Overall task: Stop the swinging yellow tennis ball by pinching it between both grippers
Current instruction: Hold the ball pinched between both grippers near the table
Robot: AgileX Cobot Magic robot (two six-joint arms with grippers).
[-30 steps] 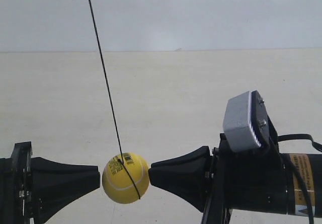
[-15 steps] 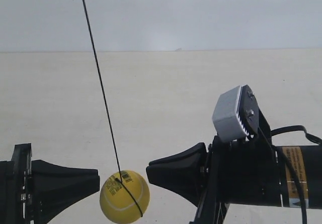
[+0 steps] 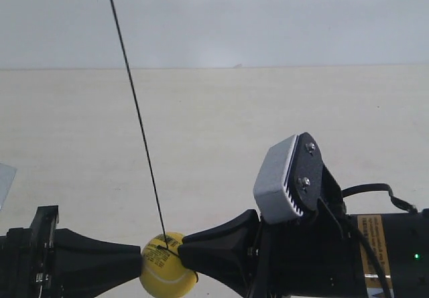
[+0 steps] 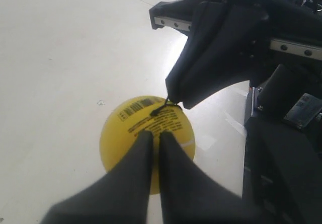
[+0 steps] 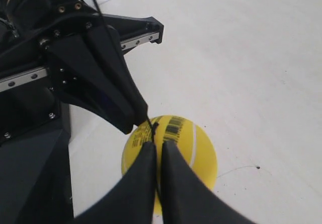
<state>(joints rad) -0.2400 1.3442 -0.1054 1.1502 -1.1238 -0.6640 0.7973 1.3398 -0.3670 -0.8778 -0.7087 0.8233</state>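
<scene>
The yellow tennis ball (image 3: 164, 279) hangs low on its thin black string (image 3: 134, 104), barcode print facing up. It sits between two black wedge grippers that point at each other. The gripper at the exterior view's left (image 3: 139, 269) touches one side of the ball. The gripper at the exterior view's right (image 3: 182, 250) presses the opposite side near the string knot. In the left wrist view my left gripper (image 4: 152, 133) is shut, its tips on the ball (image 4: 126, 128), with the right gripper (image 4: 177, 103) opposite. My right gripper (image 5: 157, 144) is shut too, tips against the ball (image 5: 197, 151), facing the left gripper (image 5: 138, 127).
A light grey ribbed block with screws (image 3: 278, 177) rides on the arm at the exterior view's right, with a black cable (image 3: 369, 189) behind it. Below lies a pale surface (image 3: 214, 124), ending at a grey wall. A pale sheet corner (image 3: 3, 177) shows at the left edge.
The ball has dropped lower. The gripper at the exterior view's right moved left and down onto it, and the other gripper advanced, so the gaps beside the ball have closed.
</scene>
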